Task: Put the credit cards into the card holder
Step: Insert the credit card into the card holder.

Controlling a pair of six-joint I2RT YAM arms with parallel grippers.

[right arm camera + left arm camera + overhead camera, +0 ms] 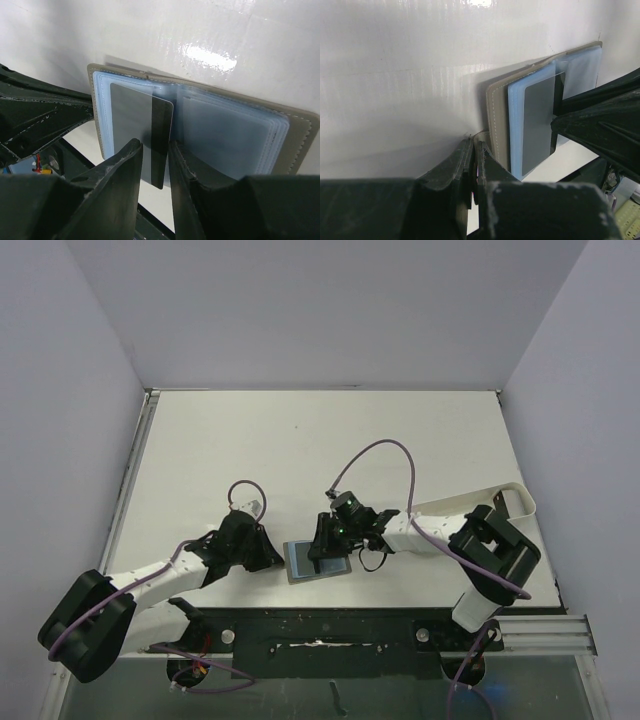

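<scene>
Card holder (300, 132) lies open on the white table (300, 440), between the two pincers.
Stitched olive outside, glossy blue sleeves inside, and its fold runs straight away from the right pincer (155, 145). A dark matte credit card (161, 130) lies along that fold just beyond those parted, empty tips, one long edge bare. The left pincer (474, 145) is pressed together at the holder's edge. From above, the card can be partly made out.

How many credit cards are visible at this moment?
1. The dark credit card lies partly inside a blue sleeve of the open card holder, in front of the right hand. More may be hidden in other sleeves.
</scene>
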